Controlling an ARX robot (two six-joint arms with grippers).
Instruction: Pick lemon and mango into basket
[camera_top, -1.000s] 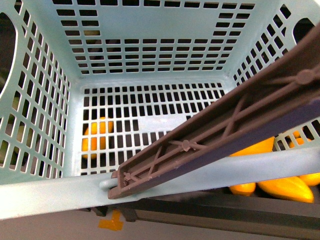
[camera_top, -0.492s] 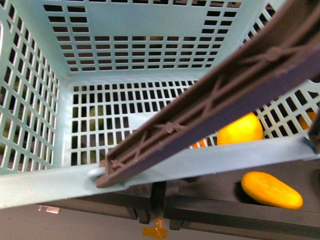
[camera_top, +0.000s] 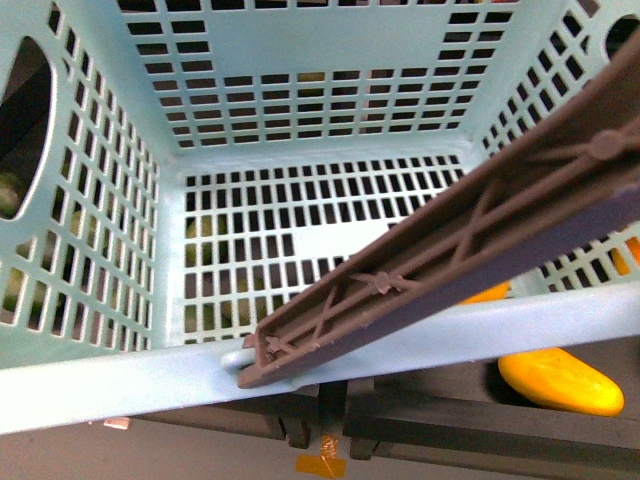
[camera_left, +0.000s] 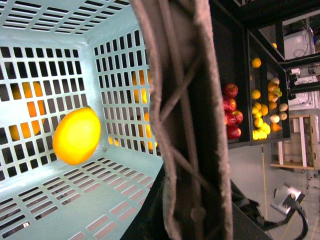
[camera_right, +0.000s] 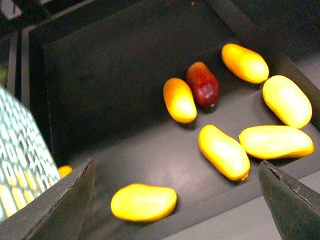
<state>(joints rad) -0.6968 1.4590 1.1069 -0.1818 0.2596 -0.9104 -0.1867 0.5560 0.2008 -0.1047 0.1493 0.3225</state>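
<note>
The light teal basket (camera_top: 300, 60) fills the front view, its grey-brown handle (camera_top: 450, 260) slanting across it. My left gripper (camera_left: 192, 217) is shut on that handle (camera_left: 182, 120); its fingers are mostly hidden behind it. A roundish yellow lemon (camera_left: 76, 135) lies inside the basket (camera_left: 60, 195) against a slotted wall; in the front view only a sliver of it (camera_top: 487, 293) shows under the handle. A mango (camera_top: 560, 382) lies in the black bin just outside the basket. My right gripper (camera_right: 176, 165) is open above that bin, over several mangoes; the nearest mango (camera_right: 143, 202) lies between its fingers (camera_right: 60, 210).
A dark red fruit (camera_right: 202, 83) lies among the mangoes. The bin wall (camera_right: 45, 100) and a basket corner (camera_right: 22, 150) are beside it. Green fruits (camera_top: 8, 195) show through the basket's slots. Shelves of red apples (camera_left: 231, 107) and yellow fruit stand beyond.
The basket has shifted and swung in the front view. The handle now covers most of the yellow fruit inside. The mango outside stays at the lower right.
</note>
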